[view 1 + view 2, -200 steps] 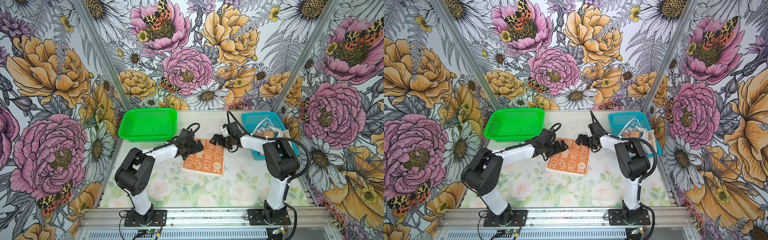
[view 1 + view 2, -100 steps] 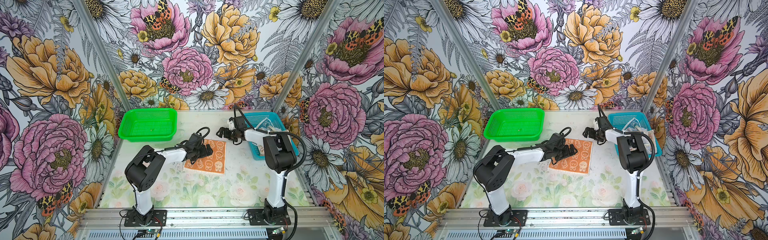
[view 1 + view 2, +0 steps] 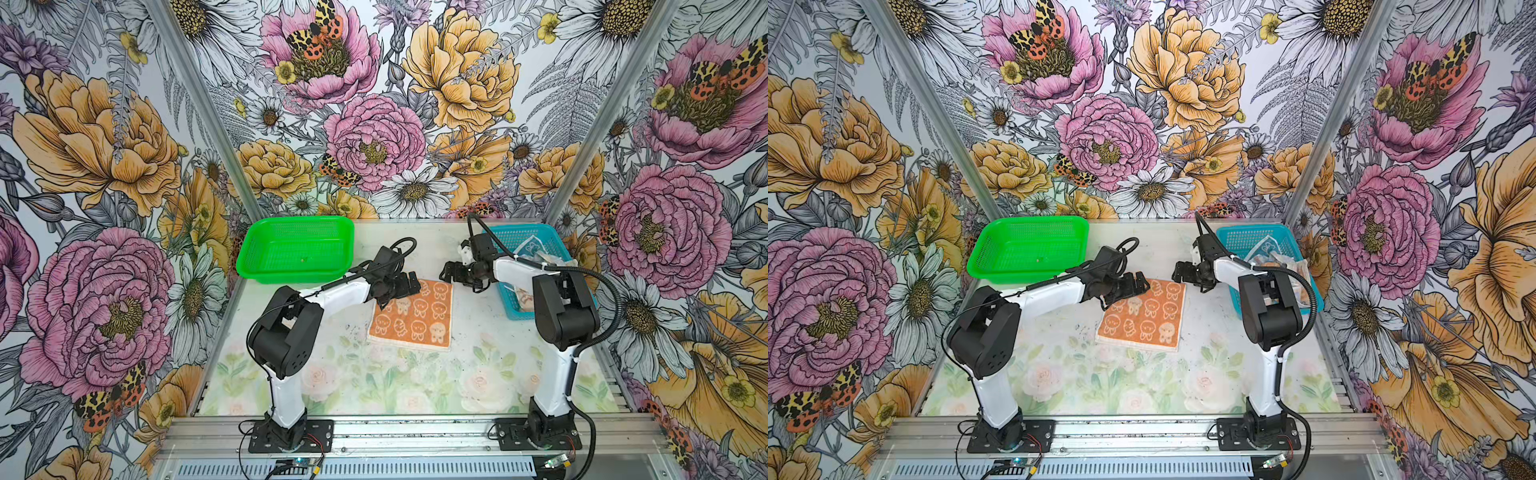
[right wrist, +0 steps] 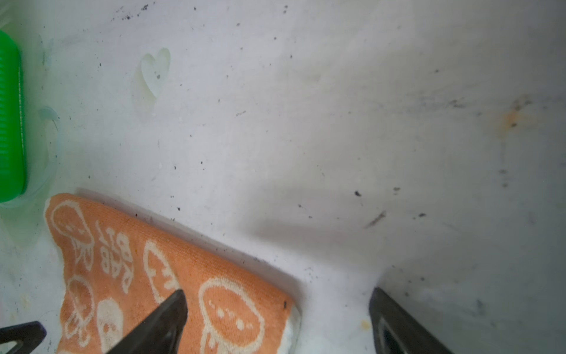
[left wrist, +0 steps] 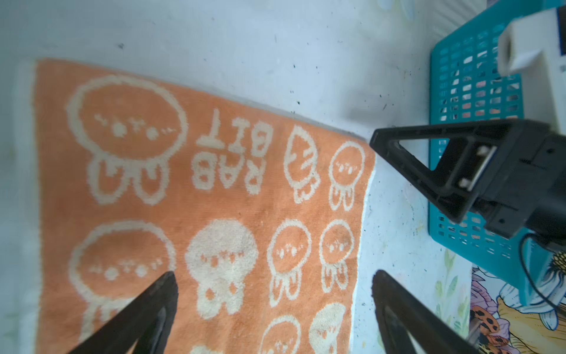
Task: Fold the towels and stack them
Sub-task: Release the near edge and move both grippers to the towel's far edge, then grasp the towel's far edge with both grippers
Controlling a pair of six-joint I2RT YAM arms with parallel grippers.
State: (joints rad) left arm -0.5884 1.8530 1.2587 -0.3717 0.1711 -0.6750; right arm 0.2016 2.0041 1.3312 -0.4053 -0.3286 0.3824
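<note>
Two spread grippers, left gripper (image 3: 402, 291) and right gripper (image 3: 448, 275), are hovering at the orange rabbit towel's (image 3: 415, 322) far corners; they should be pinching all layers evenly.

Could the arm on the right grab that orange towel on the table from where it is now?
Probably yes. The right gripper is open, hovering at the far corner of the orange towel, with only bare table around it. The left gripper is over the towel's other side, not blocking.
</note>
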